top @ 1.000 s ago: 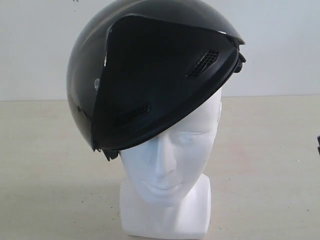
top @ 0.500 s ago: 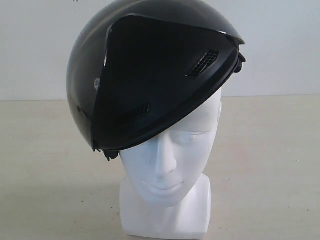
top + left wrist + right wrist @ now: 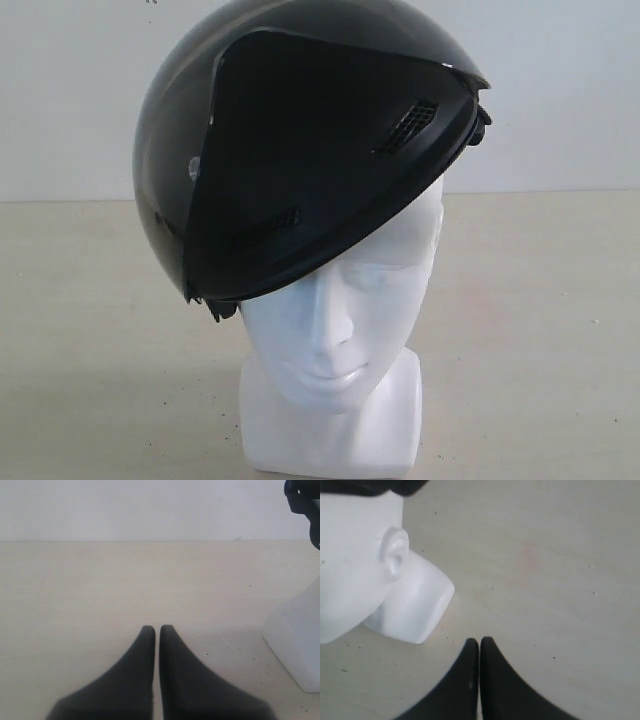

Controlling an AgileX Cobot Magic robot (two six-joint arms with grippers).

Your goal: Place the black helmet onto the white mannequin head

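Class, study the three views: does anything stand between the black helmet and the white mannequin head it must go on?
Nothing visible does. The black helmet already sits tilted on the white mannequin head, covering its crown. The left gripper and right gripper are shut, clear of both.

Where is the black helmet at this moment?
In the exterior view, the black helmet sits tilted on the white mannequin head, near the middle, covering its forehead.

Glossy black helmet, plain white mannequin head, pale beige table, black tools.
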